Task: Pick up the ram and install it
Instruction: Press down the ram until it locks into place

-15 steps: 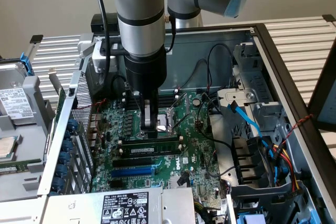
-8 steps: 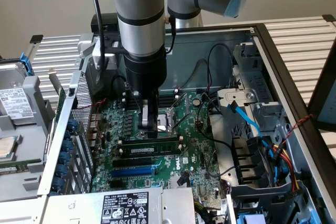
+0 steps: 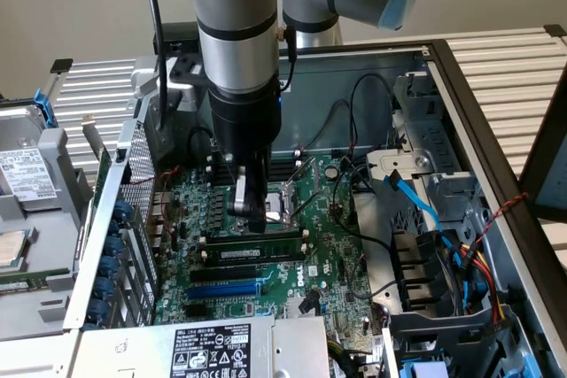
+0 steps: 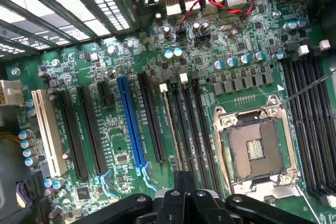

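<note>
The ram [image 3: 266, 251] is a green stick with a white label, standing on edge in a black memory slot on the motherboard [image 3: 328, 245]. In the wrist view the ram [image 4: 169, 129] shows edge-on as a thin pale line between two white-tipped slot latches. My gripper [image 3: 252, 217] hangs straight down over it, shut, its tips well above the stick's top edge. Nothing shows between the fingers, and they do not touch the stick. From the wrist, the gripper [image 4: 184, 182] sits over the near end of that slot.
A blue slot [image 4: 132, 127] and more black slots lie beside the ram. The bare CPU socket [image 4: 254, 148] sits on its other side, with further memory slots [image 4: 310, 124] beyond. Cables [image 3: 416, 201] and drive bays crowd the exterior view's right; the case wall [image 3: 106, 219] stands at its left.
</note>
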`<state>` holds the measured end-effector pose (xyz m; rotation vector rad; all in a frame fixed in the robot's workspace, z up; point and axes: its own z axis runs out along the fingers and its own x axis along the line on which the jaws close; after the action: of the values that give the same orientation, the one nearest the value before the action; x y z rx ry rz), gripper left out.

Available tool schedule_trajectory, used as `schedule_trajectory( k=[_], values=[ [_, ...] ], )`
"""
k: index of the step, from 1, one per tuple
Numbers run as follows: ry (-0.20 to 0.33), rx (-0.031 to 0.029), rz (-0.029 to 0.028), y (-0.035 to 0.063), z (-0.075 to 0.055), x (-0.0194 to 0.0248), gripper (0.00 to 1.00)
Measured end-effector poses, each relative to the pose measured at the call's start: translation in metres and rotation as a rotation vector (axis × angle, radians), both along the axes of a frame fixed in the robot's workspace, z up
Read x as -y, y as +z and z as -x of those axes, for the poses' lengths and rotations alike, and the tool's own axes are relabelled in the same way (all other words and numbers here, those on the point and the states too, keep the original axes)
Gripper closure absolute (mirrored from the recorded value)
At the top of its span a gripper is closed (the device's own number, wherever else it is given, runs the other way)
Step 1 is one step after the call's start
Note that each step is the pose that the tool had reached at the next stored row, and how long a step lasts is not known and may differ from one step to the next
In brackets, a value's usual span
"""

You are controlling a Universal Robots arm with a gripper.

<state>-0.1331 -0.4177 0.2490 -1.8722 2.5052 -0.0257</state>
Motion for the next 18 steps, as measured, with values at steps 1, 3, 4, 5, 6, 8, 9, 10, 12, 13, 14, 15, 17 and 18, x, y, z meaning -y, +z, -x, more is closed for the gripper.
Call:
schedule_trajectory(
  k=[1,3,4,5,6,8,9,10,12,13,14,15,17,18],
  values=[
    [-0.011,-0.0003,0.0003,0.0011,0.0,0.0,0.9],
    [-0.035,0.0,0.0,0.0023,0.0,0.0,0.9],
    [-0.045,0.0,0.0,0.0033,0.0,0.0,0.9],
    [-0.054,-0.0002,0.0001,0.0041,0.0,0.0,0.9],
    [-0.068,-0.0001,0.0,0.004,0.0,0.0,0.9],
    [-0.095,-0.0001,-0.0001,0.004,0.0,0.0,0.9],
    [-0.109,-0.0001,0.0,0.004,0.0,0.0,0.9],
    [-0.123,0.0,-0.0001,0.004,0.0,0.0,0.9],
    [-0.15,-0.0002,0.0001,0.0045,0.0,0.0,0.9],
    [-0.163,-0.0001,0.0,0.0049,0.0,0.0,0.9],
    [-0.176,0.0,-0.0002,0.0052,0.0,-0.0001,0.9],
    [-0.189,-0.0001,-0.0001,0.0055,0.0,0.0,0.9],
    [-0.216,-0.0001,-0.0001,0.0062,0.0,0.0,0.9],
    [-0.229,-0.0002,0.0001,0.0067,0.0,0.0,0.9]
  ],
)
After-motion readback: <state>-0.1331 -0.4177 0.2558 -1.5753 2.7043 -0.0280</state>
